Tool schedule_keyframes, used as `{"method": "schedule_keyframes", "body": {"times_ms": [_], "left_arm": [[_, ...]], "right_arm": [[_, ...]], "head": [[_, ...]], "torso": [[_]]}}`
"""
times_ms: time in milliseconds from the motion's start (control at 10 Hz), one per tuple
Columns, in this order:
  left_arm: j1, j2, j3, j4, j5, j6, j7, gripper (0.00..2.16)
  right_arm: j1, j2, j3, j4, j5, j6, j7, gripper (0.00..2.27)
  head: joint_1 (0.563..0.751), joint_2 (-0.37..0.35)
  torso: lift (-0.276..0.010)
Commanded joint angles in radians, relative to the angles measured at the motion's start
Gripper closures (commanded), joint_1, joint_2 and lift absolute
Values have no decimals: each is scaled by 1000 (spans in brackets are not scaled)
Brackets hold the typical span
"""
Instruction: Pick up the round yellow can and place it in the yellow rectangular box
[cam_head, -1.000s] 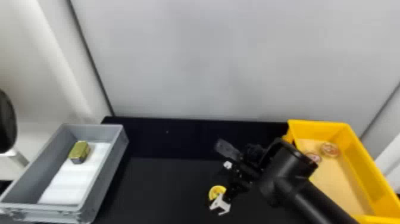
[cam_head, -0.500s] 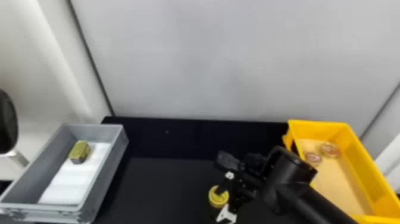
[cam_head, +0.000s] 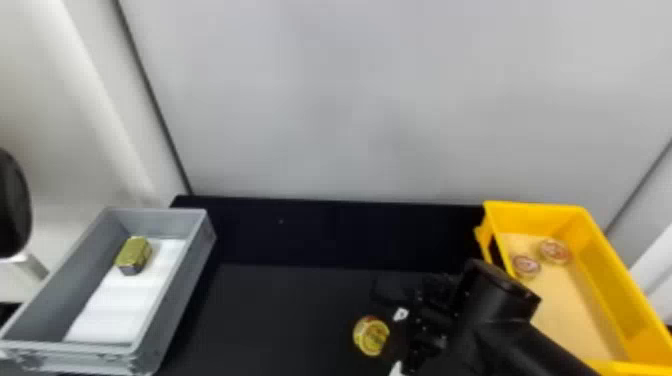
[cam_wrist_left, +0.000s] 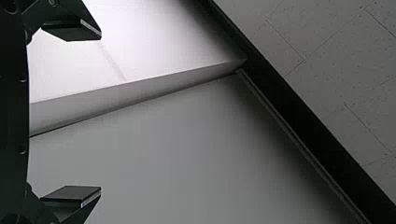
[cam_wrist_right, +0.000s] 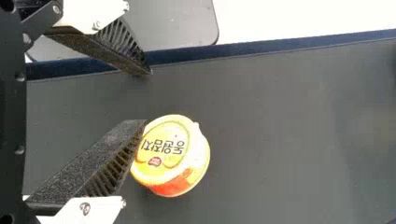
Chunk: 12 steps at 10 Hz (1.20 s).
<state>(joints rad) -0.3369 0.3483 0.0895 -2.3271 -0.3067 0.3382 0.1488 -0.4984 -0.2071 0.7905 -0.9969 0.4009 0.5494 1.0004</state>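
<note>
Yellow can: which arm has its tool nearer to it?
Right. The right tool is close beside the can; the left tool is away from it, before a pale wall.

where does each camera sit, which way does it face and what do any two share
Head view: on the head, looking forward and down at the gray box, round yellow can and yellow box; the right arm shows.
Left wrist view: on the left wrist, facing pale panels and speckled tiles; left gripper fingers show.
Right wrist view: on the right wrist, facing the can on the table, past the right gripper fingers.
Head and right wrist share the can.
</note>
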Motion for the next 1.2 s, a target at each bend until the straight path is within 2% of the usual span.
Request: {"method": "schedule_keyframes", "body": {"times_ms": [0, 400, 800, 1100], "left_arm": [[-4, 0, -5, 0, 0, 3, 0, 113], [-5, 0, -5, 0, 0, 4, 0, 113], [-1, -3, -2, 0, 0, 4, 0, 114], [1, -3, 0, 0, 0, 4, 0, 114]], "right_arm": [[-9, -5, -11, -3, 15, -6, -3, 197], [-12, -12, -42, -42, 43, 0, 5, 197], [-11, -21, -69, -150, 76, 6, 6, 197], [-6, 5, -128, -164, 56, 22, 3, 174]], "head": [[663, 54], [663, 54], [663, 54], [663, 54]], "torso": [[-10], [-10], [-10], [-10]]}}
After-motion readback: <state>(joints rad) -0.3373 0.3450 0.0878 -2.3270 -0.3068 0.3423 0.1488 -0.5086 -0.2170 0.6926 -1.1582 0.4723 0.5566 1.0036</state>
